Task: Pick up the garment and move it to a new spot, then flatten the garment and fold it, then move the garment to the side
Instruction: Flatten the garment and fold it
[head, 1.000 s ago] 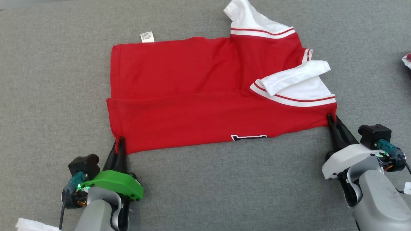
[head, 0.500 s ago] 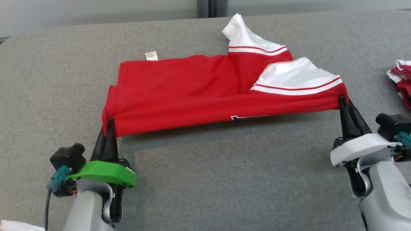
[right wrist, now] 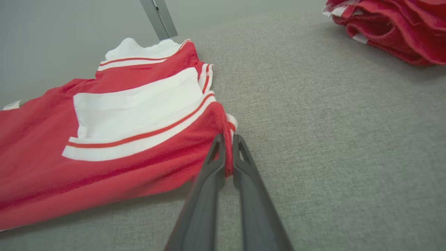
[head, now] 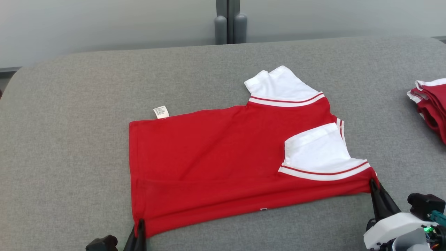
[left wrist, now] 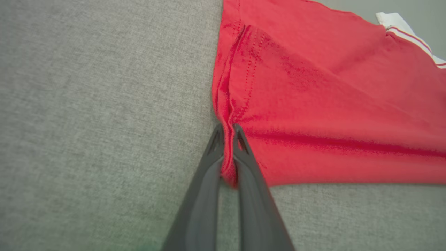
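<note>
The garment (head: 216, 157) is a red shirt with white, red-striped sleeves, folded lengthwise and lying flat on the grey table (head: 69, 115). A white label (head: 161, 112) sticks out at its far left corner. My left gripper (head: 140, 223) is shut on the near left hem corner; the left wrist view shows the red cloth (left wrist: 313, 104) pinched between its fingertips (left wrist: 227, 130). My right gripper (head: 373, 183) is shut on the near right corner beside the white sleeve (head: 320, 153). The right wrist view has the red edge (right wrist: 228, 150) squeezed between both fingers.
A pile of folded red and white garments (head: 430, 104) lies at the table's right edge, also in the right wrist view (right wrist: 393, 28). A grey post (head: 228, 21) stands behind the table against a pale wall. The table's rounded far left corner (head: 21, 73) is in view.
Both grippers have carried the near edge of the garment toward me, so the shirt lies flatter. The near sleeve is now spread flat. The head camera has tilted up.
</note>
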### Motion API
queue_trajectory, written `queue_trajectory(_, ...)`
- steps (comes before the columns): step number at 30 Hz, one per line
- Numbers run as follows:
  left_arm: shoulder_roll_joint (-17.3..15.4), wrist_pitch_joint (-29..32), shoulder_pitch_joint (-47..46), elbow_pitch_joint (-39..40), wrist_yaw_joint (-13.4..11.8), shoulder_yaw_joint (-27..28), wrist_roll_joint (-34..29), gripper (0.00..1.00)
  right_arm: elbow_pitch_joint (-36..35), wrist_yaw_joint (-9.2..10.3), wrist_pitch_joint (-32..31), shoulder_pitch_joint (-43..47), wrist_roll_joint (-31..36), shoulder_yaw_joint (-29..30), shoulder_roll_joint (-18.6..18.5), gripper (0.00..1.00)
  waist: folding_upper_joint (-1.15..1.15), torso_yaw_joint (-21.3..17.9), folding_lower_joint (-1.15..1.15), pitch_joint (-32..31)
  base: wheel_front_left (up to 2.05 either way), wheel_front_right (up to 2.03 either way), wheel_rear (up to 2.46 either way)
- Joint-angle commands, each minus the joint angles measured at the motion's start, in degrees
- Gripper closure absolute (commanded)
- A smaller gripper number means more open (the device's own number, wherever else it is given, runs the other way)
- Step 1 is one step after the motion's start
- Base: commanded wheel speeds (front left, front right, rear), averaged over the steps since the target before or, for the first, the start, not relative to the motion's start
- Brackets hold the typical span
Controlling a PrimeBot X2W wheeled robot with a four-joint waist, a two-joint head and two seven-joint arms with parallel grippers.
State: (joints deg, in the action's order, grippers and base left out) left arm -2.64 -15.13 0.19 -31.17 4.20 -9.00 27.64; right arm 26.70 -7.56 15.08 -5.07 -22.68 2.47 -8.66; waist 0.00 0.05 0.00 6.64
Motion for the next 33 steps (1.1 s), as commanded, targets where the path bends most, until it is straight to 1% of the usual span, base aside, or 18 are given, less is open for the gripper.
queue_trajectory(1,-0.53,0.01,0.43,-0.19,-0.97,-0.25,-0.26,0.68,0.46,0.15,0.1,0.67,0.24,0.23,-0.43,0.79,0.0,0.08,0.0,0.54,0.0,0.0,0.0)
queue_trajectory(2,-0.52,0.05,0.47,-0.41,-1.42,-0.73,-0.32,0.0,0.7,0.15,0.1,0.73,0.6,0.45,-0.3,0.51,0.0,0.12,0.0,0.95,0.0,0.0,0.0)
queue_trajectory(3,-0.51,0.05,0.13,0.08,-1.81,-0.62,-0.2,0.0,0.76,0.15,0.1,0.59,0.81,0.68,-0.21,0.0,0.0,0.19,0.0,1.25,0.0,0.0,0.0)
queue_trajectory(9,-0.45,0.01,-4.67,5.12,-3.27,2.39,-2.75,0.0,-0.58,0.13,0.1,-4.0,3.74,1.55,-0.58,0.0,0.0,0.35,0.0,4.51,0.0,0.0,0.0)
queue_trajectory(12,-0.4,0.01,-9.16,6.02,-2.7,3.72,-5.3,0.0,-0.78,0.13,0.1,-8.01,5.2,0.15,-0.85,0.0,0.0,0.25,0.0,6.9,0.0,0.0,0.0)
queue_trajectory(14,-0.45,0.01,-12.67,5.03,-2.22,4.7,-6.34,0.0,-0.46,0.13,0.1,-11.1,5.97,-0.95,-1.36,0.0,0.0,0.23,0.0,8.44,0.0,0.0,0.0)
queue_trajectory(19,-0.52,0.01,-22.15,-0.05,-0.57,6.65,-9.44,0.0,1.61,0.13,0.1,-18.34,7.31,-4.55,-2.39,0.0,0.0,0.14,0.0,11.86,0.0,0.0,0.0)
queue_trajectory(22,-0.97,0.01,-29.29,-6.06,0.64,7.59,-10.65,0.0,4.46,0.13,0.1,-24.15,8.52,-8.38,-3.7,0.0,0.0,0.07,0.0,14.24,0.0,0.0,0.0)
queue_trajectory(30,-2.57,0.01,-37.64,-17.02,1.82,6.51,-13.31,0.0,10.22,0.13,0.1,-33.82,9.76,-13.08,-4.96,0.0,0.0,-0.13,0.0,17.47,0.0,0.0,0.0)
queue_trajectory(32,-2.42,0.03,-38.61,-18.25,2.07,6.23,-13.55,0.56,11.53,0.13,0.1,-35.88,9.87,-14.02,-5.2,0.0,0.0,0.04,0.0,17.94,0.0,0.0,0.0)
queue_trajectory(33,-2.29,0.05,-38.96,-18.9,2.3,5.87,-13.86,0.86,12.54,0.13,0.09,-37.09,10.16,-14.69,-5.5,0.0,0.0,0.22,0.0,18.19,0.0,0.0,0.0)
